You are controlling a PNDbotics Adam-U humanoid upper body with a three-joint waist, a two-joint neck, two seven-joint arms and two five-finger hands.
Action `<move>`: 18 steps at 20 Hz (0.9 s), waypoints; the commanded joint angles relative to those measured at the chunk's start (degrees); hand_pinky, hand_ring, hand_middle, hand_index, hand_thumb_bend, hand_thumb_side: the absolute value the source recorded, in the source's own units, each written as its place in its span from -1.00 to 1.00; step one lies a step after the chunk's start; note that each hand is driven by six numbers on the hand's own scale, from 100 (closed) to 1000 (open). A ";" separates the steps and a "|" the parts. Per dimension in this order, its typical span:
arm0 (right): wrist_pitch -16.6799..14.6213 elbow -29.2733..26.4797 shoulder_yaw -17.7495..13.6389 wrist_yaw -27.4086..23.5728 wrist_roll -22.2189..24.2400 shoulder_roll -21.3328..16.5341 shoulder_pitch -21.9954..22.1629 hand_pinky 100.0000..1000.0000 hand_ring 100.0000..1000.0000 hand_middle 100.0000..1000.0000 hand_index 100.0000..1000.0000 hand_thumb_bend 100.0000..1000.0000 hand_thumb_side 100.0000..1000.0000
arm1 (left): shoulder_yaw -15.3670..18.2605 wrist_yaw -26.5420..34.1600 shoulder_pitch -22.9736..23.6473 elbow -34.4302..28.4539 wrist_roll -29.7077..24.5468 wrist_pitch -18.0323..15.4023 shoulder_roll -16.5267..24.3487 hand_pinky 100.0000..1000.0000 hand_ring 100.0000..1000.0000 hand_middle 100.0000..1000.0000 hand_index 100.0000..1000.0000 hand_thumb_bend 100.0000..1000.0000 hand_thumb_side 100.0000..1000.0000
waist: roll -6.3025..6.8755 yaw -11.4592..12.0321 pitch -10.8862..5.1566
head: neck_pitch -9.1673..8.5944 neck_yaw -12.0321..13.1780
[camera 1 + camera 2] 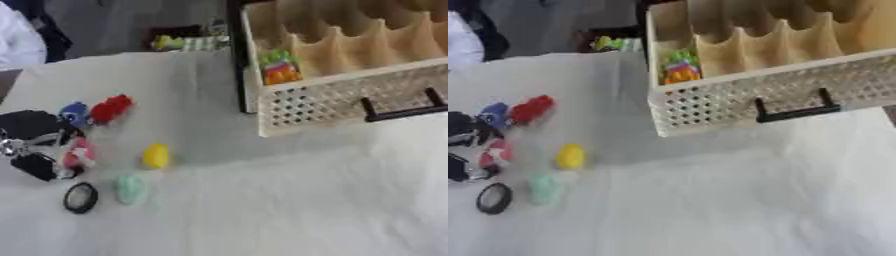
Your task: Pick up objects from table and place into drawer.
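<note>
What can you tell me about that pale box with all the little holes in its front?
It is the drawer, pulled open and sticking out above the white-covered table at the upper right. It looks like light wood or board; its front panel is dotted with small holes and carries a black bar handle. Inside, wavy-topped dividers split it into narrow compartments. The leftmost compartment already holds a small pile of colourful items, green, pink and orange. Neither hand touches it; the left hand is among the toys far to its left.

This looks like a lab or test room set up for robot trials. A desk draped in plain white cloth has a perforated wooden drawer with a black handle above it at upper right and small coloured toys at the left.
</note>
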 commanded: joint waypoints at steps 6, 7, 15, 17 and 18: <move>-0.01 -0.62 -1.03 -0.60 -0.23 -0.82 -0.32 -0.09 -0.12 -0.36 0.31 -1.00 0.96 | 0.69 0.25 -0.43 -0.15 1.42 0.64 1.58 -0.59 -0.18 -0.09 0.50 -0.53 -0.27 | -0.27 -0.02 -1.12 | -0.60 0.26; -0.03 -0.62 -1.08 -0.63 -0.30 -0.78 -0.32 -0.09 -0.12 -0.36 0.31 -1.00 0.96 | 0.65 0.11 -0.41 -0.11 1.56 0.61 1.56 -0.64 -0.21 -0.12 0.45 -0.55 -0.35 | -0.25 -0.07 -1.11 | -0.60 0.25; 0.01 -0.62 -1.12 -1.11 -0.57 -0.66 -0.28 -0.09 -0.12 -0.36 0.30 -1.00 0.96 | 0.85 0.90 -0.47 0.12 2.62 1.14 1.54 -0.81 -0.32 -0.15 0.30 -0.88 -0.68 | -0.38 0.09 -1.30 | -0.48 0.25; 0.02 -0.62 -1.17 -1.28 -0.71 -0.61 -0.28 -0.09 -0.12 -0.36 0.30 -1.00 0.96 | 0.87 1.46 -0.41 0.13 2.84 1.46 1.57 -0.84 -0.34 -0.18 0.23 -1.00 -0.69 | -0.42 0.15 -1.39 | -0.45 0.24; 0.05 -0.62 -1.17 -1.32 -0.73 -0.60 -0.26 -0.09 -0.12 -0.36 0.30 -1.00 0.96 | 0.89 1.76 -0.38 0.10 2.98 1.62 1.58 -0.85 -0.35 -0.18 0.21 -1.00 -0.69 | -0.44 0.17 -1.43 | -0.47 0.23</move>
